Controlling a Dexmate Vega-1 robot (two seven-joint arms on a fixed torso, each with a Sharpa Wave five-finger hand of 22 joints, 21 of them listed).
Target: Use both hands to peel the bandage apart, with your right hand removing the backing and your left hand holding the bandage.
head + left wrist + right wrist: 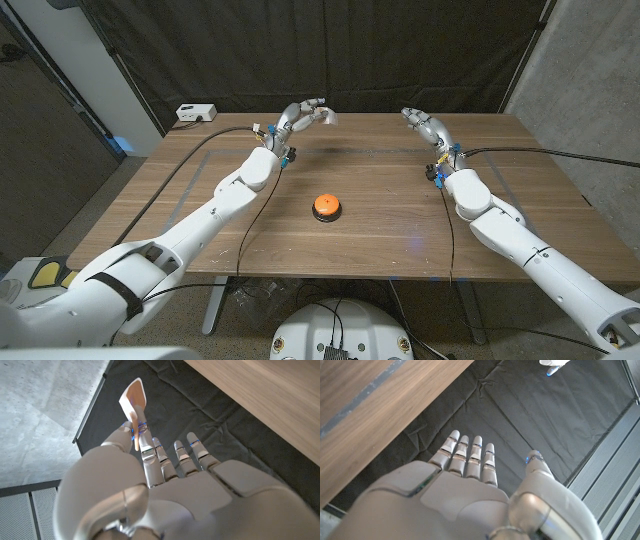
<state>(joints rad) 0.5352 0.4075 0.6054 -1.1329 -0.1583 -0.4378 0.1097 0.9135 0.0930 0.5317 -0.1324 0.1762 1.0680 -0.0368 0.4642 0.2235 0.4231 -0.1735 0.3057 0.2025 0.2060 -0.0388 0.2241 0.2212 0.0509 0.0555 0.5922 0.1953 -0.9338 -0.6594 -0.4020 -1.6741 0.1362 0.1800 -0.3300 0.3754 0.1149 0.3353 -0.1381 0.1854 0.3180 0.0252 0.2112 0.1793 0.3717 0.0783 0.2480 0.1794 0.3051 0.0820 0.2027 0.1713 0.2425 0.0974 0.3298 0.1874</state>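
Observation:
My left hand [303, 115] is raised over the far left part of the table and pinches a small tan bandage [328, 117] between thumb and a finger. In the left wrist view the bandage [134, 401] sticks up from that pinch, tan with a pale backing, above my left hand [165, 490]. My right hand [420, 120] hovers over the far right part of the table, well apart from the bandage, fingers straight and spread, holding nothing. The right wrist view shows my right hand [470, 490] with fingers extended and the thumb apart.
An orange button on a black base [327, 207] sits mid-table between the arms. A white box with a cable [195, 113] lies at the far left corner. The wooden table [370, 240] has a black curtain behind it. Cables run along both arms.

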